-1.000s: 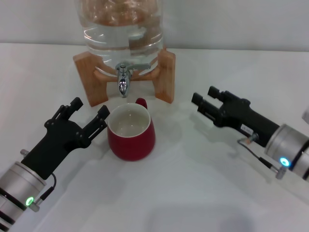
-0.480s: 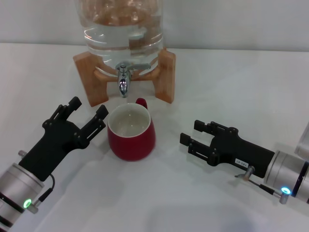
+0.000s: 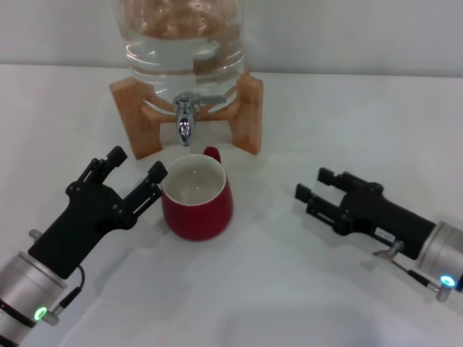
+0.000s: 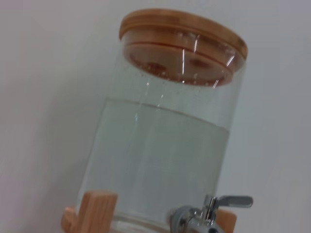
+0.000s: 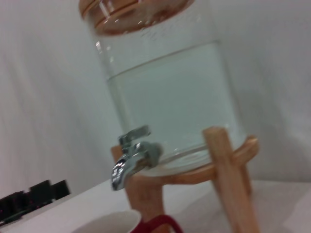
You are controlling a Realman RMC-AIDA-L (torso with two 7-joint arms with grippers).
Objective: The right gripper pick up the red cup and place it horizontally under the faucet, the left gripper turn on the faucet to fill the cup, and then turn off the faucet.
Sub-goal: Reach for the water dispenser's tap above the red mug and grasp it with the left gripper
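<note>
Since half a second ago, right gripper (image 3: 312,186) has drawn back to the robot's right, away from red cup (image 3: 196,198); its fingers are spread and hold nothing. Left gripper (image 3: 133,170), likewise wide open and empty, hovers just beside the cup's left wall, probably staged for the lever. The cup stands upright on the desk (image 3: 289,289), mouth apparently below the spout of the faucet (image 3: 186,116) so water would fall into it. Beyond, a water jug (image 3: 181,40) rests on its wooden stand (image 3: 246,108).
</note>
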